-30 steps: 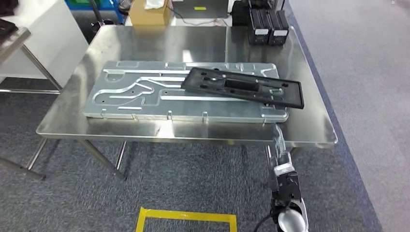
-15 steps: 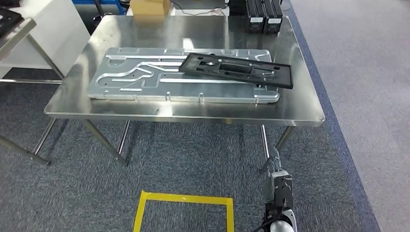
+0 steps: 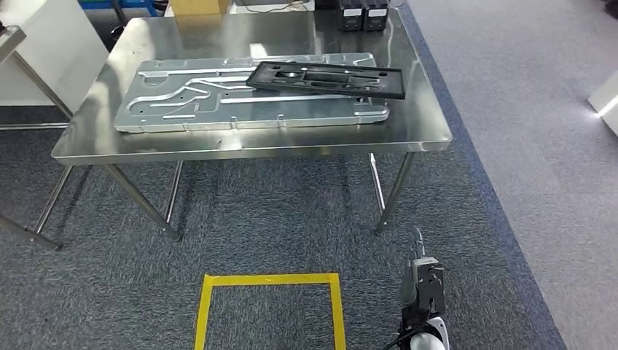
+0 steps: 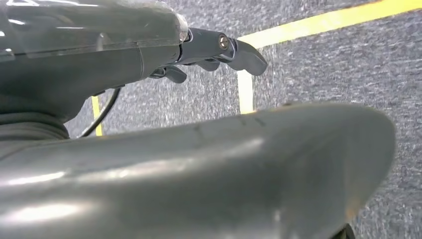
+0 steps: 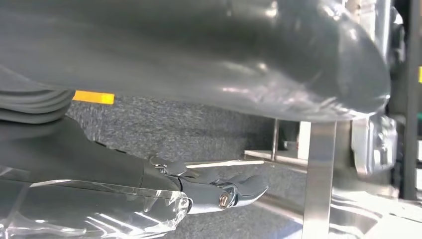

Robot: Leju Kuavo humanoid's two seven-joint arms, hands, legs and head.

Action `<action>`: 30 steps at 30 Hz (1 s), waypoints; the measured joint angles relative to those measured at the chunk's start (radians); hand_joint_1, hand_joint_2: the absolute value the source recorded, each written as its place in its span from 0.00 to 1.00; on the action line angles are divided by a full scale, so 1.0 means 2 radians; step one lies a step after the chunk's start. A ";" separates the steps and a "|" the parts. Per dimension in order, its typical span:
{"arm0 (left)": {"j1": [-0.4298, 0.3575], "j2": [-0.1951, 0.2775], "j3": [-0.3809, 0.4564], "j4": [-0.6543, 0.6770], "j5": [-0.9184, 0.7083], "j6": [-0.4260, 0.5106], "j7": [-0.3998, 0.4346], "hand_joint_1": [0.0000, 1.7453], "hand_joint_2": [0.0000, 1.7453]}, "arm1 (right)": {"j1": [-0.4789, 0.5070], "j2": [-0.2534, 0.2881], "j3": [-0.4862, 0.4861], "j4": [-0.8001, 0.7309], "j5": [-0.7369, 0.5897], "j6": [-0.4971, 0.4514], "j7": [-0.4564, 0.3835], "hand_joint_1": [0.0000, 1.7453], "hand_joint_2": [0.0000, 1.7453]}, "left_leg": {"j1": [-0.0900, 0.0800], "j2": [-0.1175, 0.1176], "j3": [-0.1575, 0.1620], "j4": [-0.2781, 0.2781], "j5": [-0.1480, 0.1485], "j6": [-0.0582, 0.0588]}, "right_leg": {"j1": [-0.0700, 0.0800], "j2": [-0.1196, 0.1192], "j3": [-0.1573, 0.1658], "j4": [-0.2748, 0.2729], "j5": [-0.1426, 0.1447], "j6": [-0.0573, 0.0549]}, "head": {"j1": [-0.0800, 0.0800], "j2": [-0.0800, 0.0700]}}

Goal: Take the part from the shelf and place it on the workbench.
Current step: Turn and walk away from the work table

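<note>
Black against bright metal, the part (image 3: 325, 79) lies on the workbench (image 3: 423, 135), resting across the milled aluminium fixture plate (image 3: 182, 106) toward the bench's far right corner, tilted a little so one short end overhangs the plate's right end. Compared with a second ago the whole bench sits farther up and smaller in the head view, and more carpet and a yellow taped floor square (image 3: 266, 310) have come in below; the part keeps its place on the plate, so it is the camera that has drawn back, not the things. That reads as the robot stepping away after the placing, with the task apparently done.

Both arms hang low. The right hand (image 3: 417, 251) is below the bench's near right corner, well apart from the part, its fingers (image 5: 241, 189) loosely extended and holding nothing. The left hand (image 4: 219, 50) hangs over the carpet with its fingers gently curled around nothing.
</note>
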 joint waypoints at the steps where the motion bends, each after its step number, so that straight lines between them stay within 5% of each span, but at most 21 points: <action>1: 0.000 0.000 0.000 0.000 -0.001 0.000 0.001 0.00 0.00 | -0.001 0.000 -0.001 0.001 0.000 0.000 0.000 0.00 0.00 | 0.000 0.003 -0.001 0.000 0.003 -0.003 | 0.000 0.003 -0.003 -0.001 0.002 -0.006 | 0.000 0.000; 3: 0.000 0.000 -0.001 0.000 -0.001 0.001 0.003 0.00 0.00 | -0.002 0.001 -0.004 0.004 0.000 0.002 0.001 0.00 0.00 | 0.003 -0.005 -0.006 0.009 -0.011 -0.011 | 0.000 0.009 -0.013 -0.001 0.013 -0.015 | 0.000 0.000; 7: 0.002 0.000 -0.001 0.000 -0.001 0.001 0.003 0.00 0.00 | -0.005 0.003 -0.007 0.009 0.000 0.003 0.002 0.00 0.00 | 0.006 -0.034 -0.028 0.110 -0.102 -0.018 | 0.001 0.025 -0.045 -0.001 0.039 -0.023 | -0.001 0.000; 9: 0.002 0.000 -0.001 0.000 -0.001 0.001 0.002 0.00 0.00 | -0.005 0.003 -0.009 0.012 0.000 0.003 0.002 0.00 0.00 | 0.006 -0.036 -0.019 0.136 -0.099 -0.015 | 0.004 0.034 -0.063 0.000 0.053 -0.023 | -0.001 0.000; 11: 0.001 0.000 -0.002 0.000 -0.001 0.001 0.000 0.00 0.00 | -0.006 0.003 -0.011 0.015 0.000 0.003 0.002 0.00 0.00 | 0.004 -0.043 0.022 0.098 -0.072 -0.005 | 0.006 0.044 -0.079 0.000 0.067 -0.022 | -0.001 0.000; 14: -0.001 0.002 -0.004 0.000 -0.002 0.001 -0.001 0.00 0.00 | -0.008 0.005 -0.014 0.018 0.000 0.003 0.002 0.00 0.00 | -0.002 -0.068 0.100 -0.011 -0.075 0.010 | 0.007 0.056 -0.092 -0.002 0.085 -0.017 | 0.000 0.000; 17: -0.002 0.002 -0.006 0.000 -0.002 0.000 0.000 0.00 0.00 | -0.007 0.006 -0.017 0.021 0.000 0.003 0.002 0.00 0.00 | -0.004 -0.062 0.110 -0.042 -0.070 0.014 | 0.005 0.063 -0.095 -0.012 0.102 -0.007 | 0.000 0.000; 19: -0.001 0.002 -0.007 0.000 -0.002 -0.001 0.000 0.00 0.00 | -0.005 0.006 -0.020 0.023 0.000 0.004 0.001 0.00 0.00 | -0.002 -0.051 0.100 -0.049 -0.054 0.019 | 0.007 0.052 -0.102 0.001 0.079 -0.004 | 0.001 0.000; 21: 0.000 0.002 -0.007 0.000 -0.002 -0.001 0.000 0.00 0.00 | -0.005 0.006 -0.021 0.026 0.000 0.004 0.001 0.00 0.00 | -0.001 -0.040 0.086 -0.049 -0.042 0.022 | 0.006 0.038 -0.116 0.055 0.023 -0.001 | 0.002 0.000; 23: 0.001 0.002 -0.008 0.000 -0.003 -0.001 0.000 0.00 0.00 | -0.005 0.005 -0.022 0.028 0.000 0.005 0.000 0.00 0.00 | -0.001 -0.027 0.069 -0.045 -0.032 0.022 | 0.003 0.034 -0.126 0.119 -0.004 0.003 | 0.002 0.000; 25: 0.001 0.002 -0.008 0.000 -0.005 -0.001 0.000 0.00 0.00 | -0.004 0.005 -0.023 0.030 -0.001 0.004 -0.002 0.00 0.00 | -0.001 -0.014 0.050 -0.036 -0.025 0.020 | 0.000 0.032 -0.114 0.140 0.018 0.008 | 0.002 0.000; 27: 0.001 0.002 -0.009 0.000 -0.007 -0.001 0.000 0.00 0.00 | -0.004 0.004 -0.024 0.032 -0.003 0.004 -0.005 0.00 0.00 | -0.001 -0.004 0.032 -0.023 -0.022 0.016 | -0.002 0.018 -0.067 0.093 0.037 0.010 | 0.002 0.000; 29: 0.000 0.002 -0.010 0.000 -0.008 -0.001 0.001 0.00 0.00 | -0.005 0.004 -0.025 0.033 -0.005 0.004 -0.007 0.00 0.00 | -0.002 0.005 0.020 -0.010 -0.019 0.011 | 0.001 0.002 -0.017 0.022 0.022 0.007 | 0.002 0.000; 30: 0.000 0.002 -0.010 0.000 -0.009 -0.001 0.001 0.00 0.00 | -0.006 0.004 -0.025 0.034 -0.005 0.004 -0.007 0.00 0.00 | -0.003 0.009 0.016 -0.007 -0.017 0.009 | 0.003 -0.001 -0.004 0.000 0.013 0.004 | 0.002 0.000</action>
